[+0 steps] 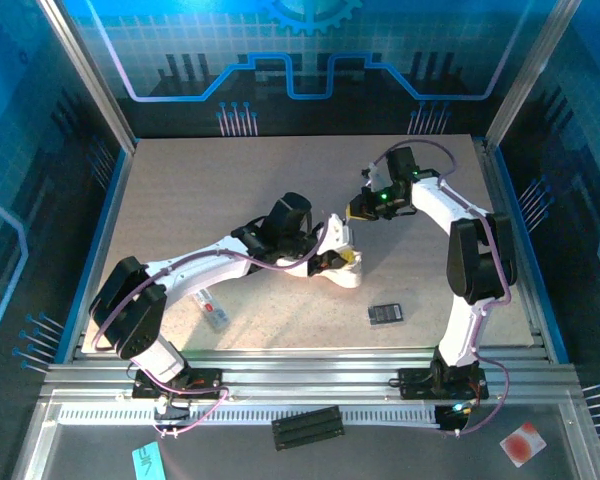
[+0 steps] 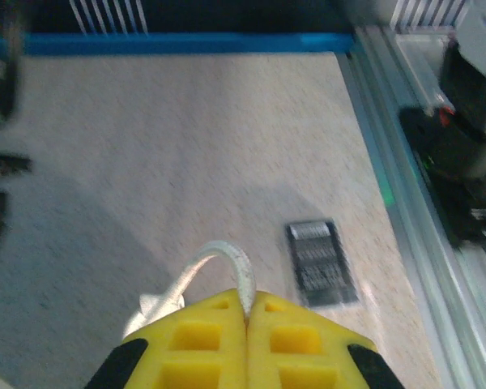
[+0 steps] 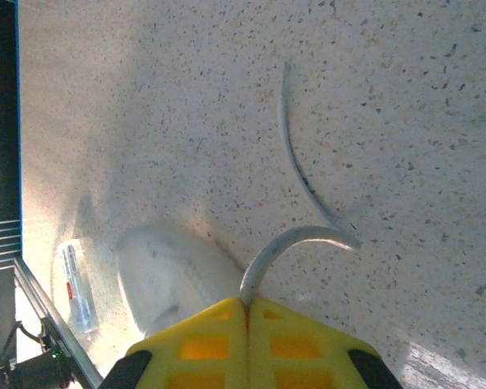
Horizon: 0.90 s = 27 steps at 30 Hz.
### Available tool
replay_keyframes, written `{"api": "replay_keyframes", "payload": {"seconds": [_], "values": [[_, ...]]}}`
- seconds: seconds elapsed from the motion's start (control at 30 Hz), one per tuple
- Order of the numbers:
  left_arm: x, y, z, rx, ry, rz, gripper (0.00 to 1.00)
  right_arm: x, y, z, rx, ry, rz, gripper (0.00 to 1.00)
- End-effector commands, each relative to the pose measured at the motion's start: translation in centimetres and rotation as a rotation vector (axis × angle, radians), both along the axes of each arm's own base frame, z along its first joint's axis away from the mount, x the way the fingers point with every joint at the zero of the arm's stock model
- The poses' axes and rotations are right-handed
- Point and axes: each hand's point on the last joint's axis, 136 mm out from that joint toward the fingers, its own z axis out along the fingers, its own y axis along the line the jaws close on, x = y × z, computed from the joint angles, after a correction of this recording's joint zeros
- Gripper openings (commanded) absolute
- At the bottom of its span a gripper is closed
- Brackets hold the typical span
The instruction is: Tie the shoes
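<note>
The small white shoe lies in the middle of the table, partly covered by my left arm. My left gripper sits right over it, its yellow fingers shut on a loop of white lace that arches out of the closed tips. My right gripper hovers just behind and to the right of the shoe. It is shut on the other lace, whose free end curves away above the table. The shoe's pale rounded toe lies below and left of its fingers.
A flat black rectangle lies on the table near the right of the shoe. A small clear packet lies near my left arm. Blue-edged walls and a metal rail border the table.
</note>
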Motion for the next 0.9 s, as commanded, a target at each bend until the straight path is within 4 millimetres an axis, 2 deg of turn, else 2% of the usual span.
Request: {"api": "replay_keyframes", "payload": {"seconds": [0.0, 0.1, 0.2, 0.27, 0.4, 0.5, 0.67, 0.73, 0.87], "values": [[1.7, -2.1, 6.1, -0.224, -0.075, 0.032, 0.00, -0.3, 0.0, -0.9, 0.023, 0.022, -0.017, 0.00], [0.9, -3.0, 6.3, -0.295, -0.086, -0.054, 0.00, -0.5, -0.1, -1.1, 0.029, 0.028, -0.024, 0.00], [0.5, -3.9, 5.0, -0.269, -0.033, -0.122, 0.00, -0.6, -0.2, -1.1, 0.036, 0.035, -0.025, 0.00], [0.9, -4.1, 3.9, -0.231, 0.009, -0.114, 0.00, -0.5, -0.2, -0.9, 0.036, 0.035, -0.025, 0.00], [1.0, -3.8, 1.9, -0.192, 0.023, -0.093, 0.00, -0.3, -0.5, -0.4, 0.036, 0.022, -0.031, 0.00], [1.9, -2.8, 1.2, -0.170, 0.063, -0.026, 0.00, 0.1, -0.8, 0.7, 0.036, -0.002, -0.045, 0.00], [4.6, 0.2, 4.1, -0.291, 0.096, 0.094, 0.00, 0.8, -1.7, 4.8, 0.029, -0.115, -0.084, 0.00], [5.4, 1.1, 5.3, -0.280, 0.093, 0.123, 0.00, 0.7, -2.3, 6.5, 0.010, -0.163, -0.103, 0.00], [6.8, 2.8, 6.3, -0.210, 0.084, 0.163, 0.00, -0.3, -3.5, 9.1, -0.034, -0.237, -0.134, 0.00]]}}
